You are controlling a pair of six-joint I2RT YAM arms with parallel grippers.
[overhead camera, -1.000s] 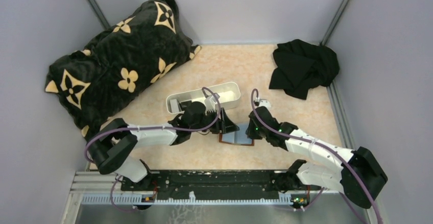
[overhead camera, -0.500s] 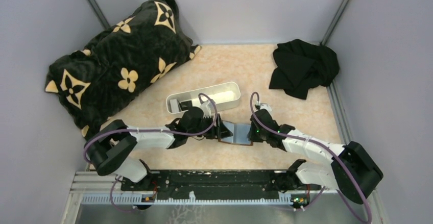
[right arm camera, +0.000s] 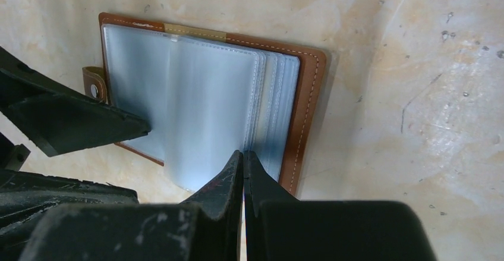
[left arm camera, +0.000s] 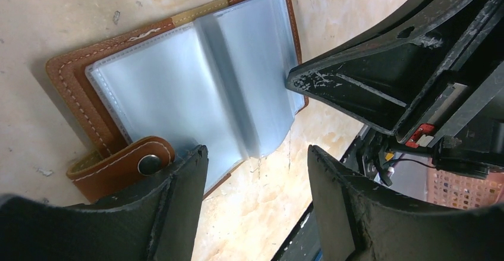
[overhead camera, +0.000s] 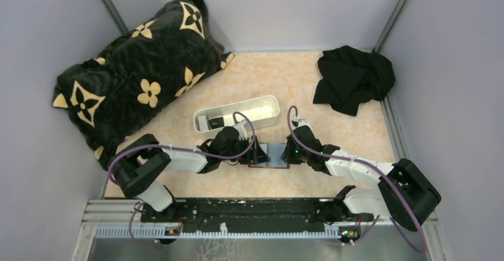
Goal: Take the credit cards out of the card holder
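A second ago one half of the card holder (overhead camera: 270,155) stood up against the left gripper (overhead camera: 254,153). Now the holder lies flat and fully open on the table, between the two grippers, and both have come lower and closer to it.

In the left wrist view the left gripper (left arm camera: 255,154) has its fingers well apart and holds nothing. The holder's snap strap (left arm camera: 128,166) lies just beside its one finger, and the open pages spread out ahead of it.

The right gripper (right arm camera: 242,154) has its fingers pressed together. Their common tip rests at the near edge of the clear plastic sleeves (right arm camera: 202,88), on its own side of the fold. Whether a thin sleeve is pinched between them I cannot tell; nothing is visible there.

The sleeves look pale and I see no credit card in the pages that face up. The white tray (overhead camera: 261,103), beyond the left gripper, has some dark things inside, too small to name.

I judge that the holder is now spread and steadied, so the next step is probably to leaf through the sleeves on the right gripper's side and look for cards not yet taken out.
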